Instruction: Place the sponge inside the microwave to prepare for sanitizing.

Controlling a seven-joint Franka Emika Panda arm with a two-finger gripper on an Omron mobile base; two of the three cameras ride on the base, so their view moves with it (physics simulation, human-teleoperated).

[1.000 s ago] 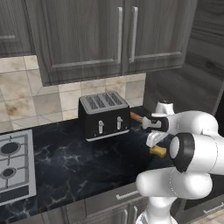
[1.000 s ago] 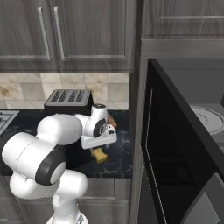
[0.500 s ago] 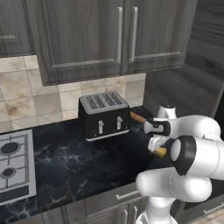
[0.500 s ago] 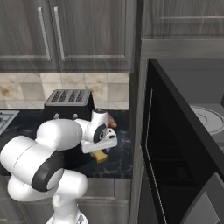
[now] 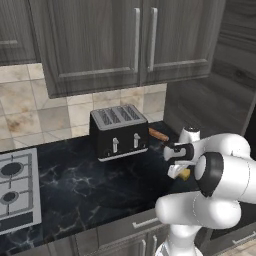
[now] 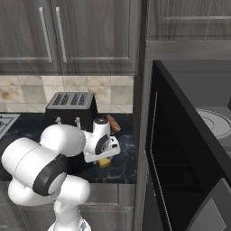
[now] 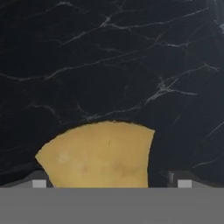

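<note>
Grasp not yet made: the sponge [image 7: 103, 153] lies on the counter [image 5: 85, 185], low centre of the hand view, between the spread jaws of the gripper [image 7: 111, 183]. Lift and placement remain. The right base view alone shows the microwave [image 6: 189, 149], door open, at frame right.

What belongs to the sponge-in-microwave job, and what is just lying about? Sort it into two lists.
Job:
sponge, on the counter under the open gripper
microwave, door open, turntable inside

Lying about:
toaster
sausage beside the toaster
stove
cabinets
</note>
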